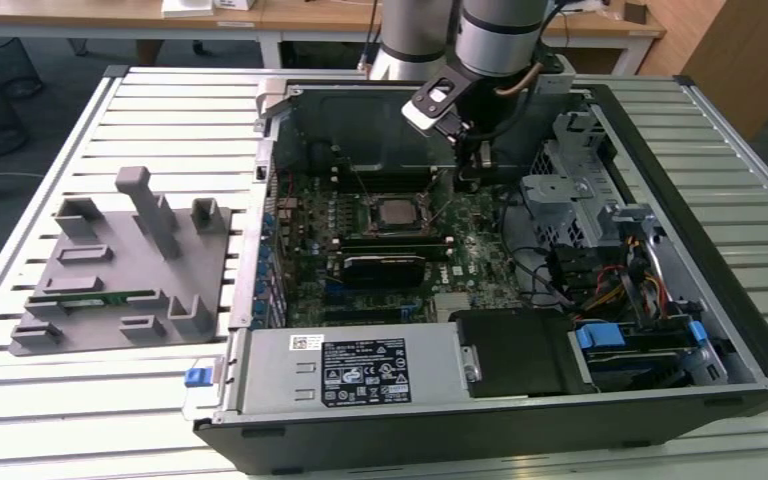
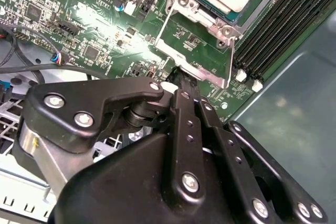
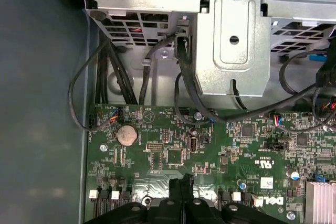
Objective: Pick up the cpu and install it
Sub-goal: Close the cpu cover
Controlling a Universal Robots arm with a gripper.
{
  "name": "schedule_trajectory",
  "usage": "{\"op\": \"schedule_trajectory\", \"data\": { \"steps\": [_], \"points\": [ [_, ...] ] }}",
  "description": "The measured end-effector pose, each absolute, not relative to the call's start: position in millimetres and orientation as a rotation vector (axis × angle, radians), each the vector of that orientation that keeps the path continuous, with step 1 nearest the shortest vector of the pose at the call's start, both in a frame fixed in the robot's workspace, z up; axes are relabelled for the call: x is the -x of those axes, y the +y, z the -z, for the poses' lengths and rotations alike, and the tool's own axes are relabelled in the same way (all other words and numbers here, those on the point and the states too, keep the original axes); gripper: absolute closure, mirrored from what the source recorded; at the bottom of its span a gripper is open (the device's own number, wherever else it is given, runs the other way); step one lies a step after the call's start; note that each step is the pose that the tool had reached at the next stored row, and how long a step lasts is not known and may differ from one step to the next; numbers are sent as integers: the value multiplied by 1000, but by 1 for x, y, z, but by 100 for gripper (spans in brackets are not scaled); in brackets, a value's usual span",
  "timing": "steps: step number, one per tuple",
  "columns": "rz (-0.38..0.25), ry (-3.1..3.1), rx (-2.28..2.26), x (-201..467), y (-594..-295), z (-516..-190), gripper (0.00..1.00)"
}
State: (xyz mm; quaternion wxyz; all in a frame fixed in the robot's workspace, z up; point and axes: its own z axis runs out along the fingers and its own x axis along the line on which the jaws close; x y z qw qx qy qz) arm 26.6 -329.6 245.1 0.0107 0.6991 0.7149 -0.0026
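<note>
Table [image 1: 51,400]: white slatted top, bare slats round the case.
PC case [image 1: 491,425]: black, lying on its side, open. Walls ring the cpu [image 1: 394,212] on every side.
Gray fixture [image 1: 104,290]: on the table outside the case, well off to the exterior view's left of cpu. Green memory stick [image 1: 97,298] lies in it.
Arm [image 1: 498,35]: silver tube, hangs over the case beyond cpu.
Motherboard [image 1: 357,265]: green, flat on the case floor, cpu near its middle. White lettering and small stickers on it, not copied.
PSU [image 1: 357,365]: camera side of cpu. White label w/ print, too small to read.
Drive cage [image 3: 231,40]: bare metal, exterior view's right of cpu. Black cables [image 3: 84,93] loop below it; tight room that side.
Gripper [image 1: 470,172]: just beside cpu, on exterior view's right. Fingers [image 2: 184,108] pressed together, no gap, gripping nothing. Tips low over the board by the socket frame; contact can't be told.
Cpu: silver lid up, seated in its socket w/ metal frame round it, apart from gripper.
Coin cell [image 3: 126,135]: silver disc on the board.
</note>
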Motion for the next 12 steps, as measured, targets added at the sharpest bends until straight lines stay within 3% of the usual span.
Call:
{"op": "schedule_trajectory", "data": {
  "steps": [12],
  "points": [
    [8,2231,-2181,-17,-330,-245,89]
  ]
}}
